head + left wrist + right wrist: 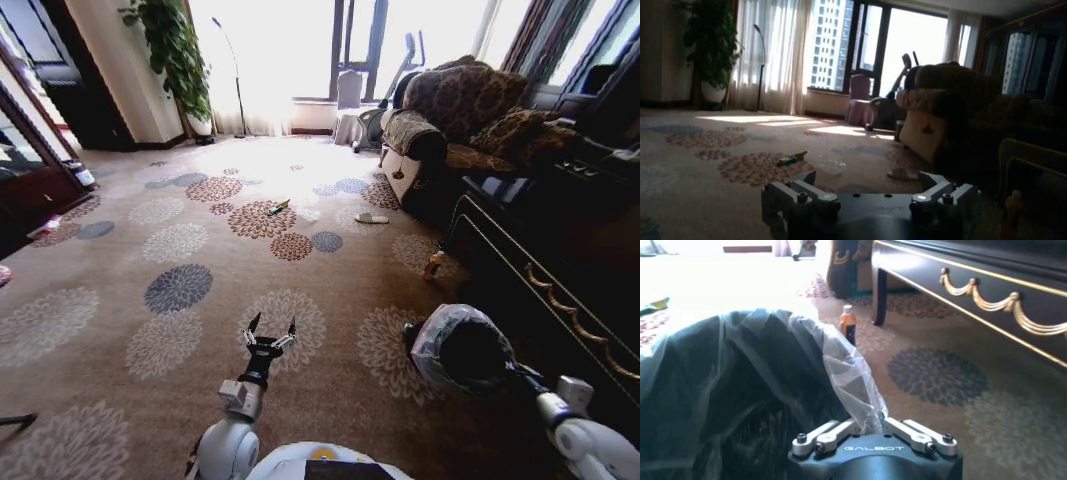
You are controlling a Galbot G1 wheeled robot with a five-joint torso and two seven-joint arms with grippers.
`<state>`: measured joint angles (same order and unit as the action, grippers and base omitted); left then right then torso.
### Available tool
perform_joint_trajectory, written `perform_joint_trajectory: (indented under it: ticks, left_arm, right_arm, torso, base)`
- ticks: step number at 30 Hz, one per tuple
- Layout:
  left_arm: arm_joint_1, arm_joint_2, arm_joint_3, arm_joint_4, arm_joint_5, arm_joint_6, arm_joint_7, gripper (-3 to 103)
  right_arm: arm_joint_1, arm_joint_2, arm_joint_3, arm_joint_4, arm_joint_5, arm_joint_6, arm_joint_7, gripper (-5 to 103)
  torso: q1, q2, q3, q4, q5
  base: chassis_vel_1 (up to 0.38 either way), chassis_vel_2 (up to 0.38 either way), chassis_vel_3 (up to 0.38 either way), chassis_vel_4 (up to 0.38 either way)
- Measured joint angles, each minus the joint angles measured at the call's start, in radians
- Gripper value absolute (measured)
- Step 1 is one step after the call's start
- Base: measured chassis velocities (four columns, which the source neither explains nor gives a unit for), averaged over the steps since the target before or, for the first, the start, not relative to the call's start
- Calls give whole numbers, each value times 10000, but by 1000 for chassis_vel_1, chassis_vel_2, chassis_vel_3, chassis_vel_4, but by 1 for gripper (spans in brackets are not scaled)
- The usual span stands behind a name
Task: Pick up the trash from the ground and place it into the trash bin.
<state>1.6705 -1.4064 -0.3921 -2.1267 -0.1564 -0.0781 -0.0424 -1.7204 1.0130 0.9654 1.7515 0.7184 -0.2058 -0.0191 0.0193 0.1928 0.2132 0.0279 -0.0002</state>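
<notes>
Left gripper [271, 329] stretched forward low over the carpet [120, 300], fingers spread, empty — right gripper [875, 421] clenched on trash bin [462, 350] liner rim, green wrapper [278, 207] far ahead.

The trash bin [462, 352], black with a crinkled grey-white plastic liner [840, 365] over its rim, is at about four o'clock in the head view, its rim pinched in the right tool [875, 426]. Out on the flowered carpet toward twelve o'clock lies a green wrapper [278, 207], with a pale flat piece [371, 218] farther toward one o'clock. A small orange bottle [848, 324] stands upright beside a dark furniture leg, near the bin.
</notes>
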Motion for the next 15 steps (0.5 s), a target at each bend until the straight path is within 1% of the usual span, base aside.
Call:
perform_joint_trajectory:
  ticks: [2, 4, 5, 6, 9, 11, 12, 15]
  left_arm:
    - [-172, 108, -77, 226, -4, 26, 1, 100]
    - [-337, 139, -101, 391, 15, 41, 1, 100]
    - [-426, 141, -101, 462, 36, 59, 3, 100]
    - [-426, 141, -101, 462, 36, 59, 3, 100]
    - [-471, 73, -68, 521, 93, 113, 12, 100]
    - [-517, 68, -39, 567, 103, 139, 18, 100]
    - [-682, 79, 12, 691, 113, 180, 29, 100]
    - [-927, 152, 38, 861, 108, 208, 62, 100]
  right_arm:
    - [18, 451, 58, 358, -41, 194, 306, 1]
    - [87, 772, 94, 687, -29, 401, 543, 1]
    - [81, 980, 125, 922, -68, 526, 588, 1]
    - [81, 980, 125, 922, -68, 526, 588, 1]
    - [65, 1417, 48, 1390, -539, 971, 565, 1]
    - [57, 1511, 34, 1471, -672, 1078, 560, 1]
    - [31, 1670, 33, 1584, -882, 1269, 556, 1]
    - [-7, 1847, 38, 1657, -1008, 1539, 563, 1]
  torso:
    - [0, 0, 0, -1, 1]
    - [0, 0, 0, 6, 0]
    - [0, 0, 0, 6, -5]
    - [0, 0, 0, 6, -5]
    - [0, 1, 0, 6, 2]
    - [0, 1, 0, 6, 2]
    - [0, 2, 0, 5, 2]
    - [0, 2, 0, 3, -1]
  base:
    - [0, 0, 0, 0]
    - [0, 0, 0, 0]
    - [0, 0, 0, 0]
    - [0, 0, 0, 0]
    - [0, 0, 0, 0]
    - [0, 0, 0, 0]
    - [0, 0, 0, 0]
    - [0, 0, 0, 0]
